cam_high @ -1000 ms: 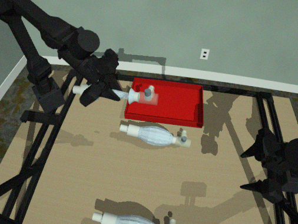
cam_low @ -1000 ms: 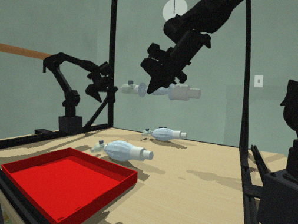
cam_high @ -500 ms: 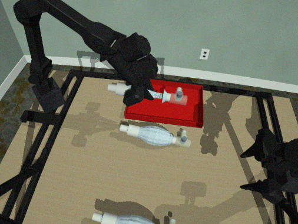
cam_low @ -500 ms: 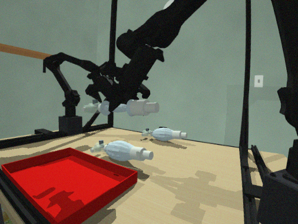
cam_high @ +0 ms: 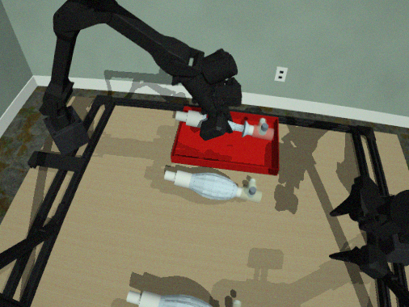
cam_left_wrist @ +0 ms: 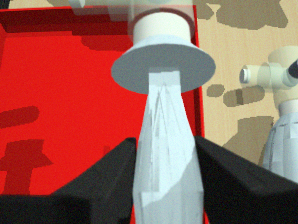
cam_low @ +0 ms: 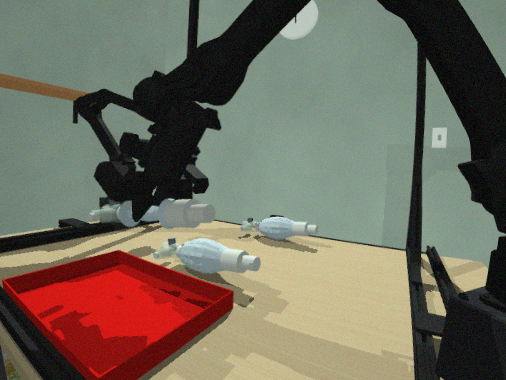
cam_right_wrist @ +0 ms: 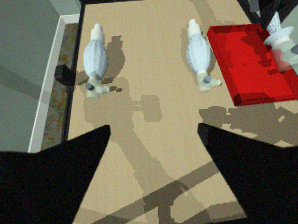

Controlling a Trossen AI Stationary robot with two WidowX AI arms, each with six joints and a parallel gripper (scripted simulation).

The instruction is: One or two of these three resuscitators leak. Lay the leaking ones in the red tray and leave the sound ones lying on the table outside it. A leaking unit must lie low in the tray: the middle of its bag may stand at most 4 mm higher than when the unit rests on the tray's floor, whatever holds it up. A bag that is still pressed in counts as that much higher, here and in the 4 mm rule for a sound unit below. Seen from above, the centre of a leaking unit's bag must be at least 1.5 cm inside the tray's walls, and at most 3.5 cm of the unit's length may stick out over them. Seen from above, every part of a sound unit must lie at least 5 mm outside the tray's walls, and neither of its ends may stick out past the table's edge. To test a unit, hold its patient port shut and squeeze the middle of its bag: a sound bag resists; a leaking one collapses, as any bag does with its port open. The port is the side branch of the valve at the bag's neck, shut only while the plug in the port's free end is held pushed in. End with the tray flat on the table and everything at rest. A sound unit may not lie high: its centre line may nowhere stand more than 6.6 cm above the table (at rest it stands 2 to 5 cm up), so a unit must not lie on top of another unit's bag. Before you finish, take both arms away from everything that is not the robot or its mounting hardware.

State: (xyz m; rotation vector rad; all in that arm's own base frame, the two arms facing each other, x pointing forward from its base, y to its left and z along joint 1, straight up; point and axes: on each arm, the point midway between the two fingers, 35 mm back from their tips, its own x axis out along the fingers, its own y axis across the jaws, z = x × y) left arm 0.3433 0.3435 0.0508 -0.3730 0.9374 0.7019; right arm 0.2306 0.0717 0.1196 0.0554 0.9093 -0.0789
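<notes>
Resuscitator (cam_high: 236,126) (cam_low: 187,212) (cam_left_wrist: 167,150) (cam_right_wrist: 276,31) hangs in the left gripper (cam_high: 218,128) (cam_low: 146,207) (cam_left_wrist: 163,145) (cam_right_wrist: 268,29), above the red tray (cam_high: 224,166) (cam_low: 200,320) (cam_left_wrist: 65,90) (cam_right_wrist: 235,65). We see these jaws partly closed, pinching its creased bag from both sides. The right gripper (cam_high: 331,235) (cam_right_wrist: 154,128) stands wide and holds nothing; ahead of its jaws, two other units (cam_high: 214,187) (cam_low: 202,255) (cam_left_wrist: 285,145) (cam_right_wrist: 199,52) (cam_high: 178,300) (cam_low: 276,227) (cam_right_wrist: 95,59) lie on the table, outside the tray.

To lay it down well, we should centre the bag between the walls, lower straight and level, and open gently only once it bears on the floor—a pinched bag needs room to refill. Both ends need checking against the walls.

Its long axis runs between the jaws, roughly along the tray's long side. The valve (cam_high: 263,130) (cam_low: 107,213) (cam_right_wrist: 287,60) points forward from the fingertips; the pale tail (cam_high: 190,118) (cam_low: 200,213) points back behind them.
</notes>
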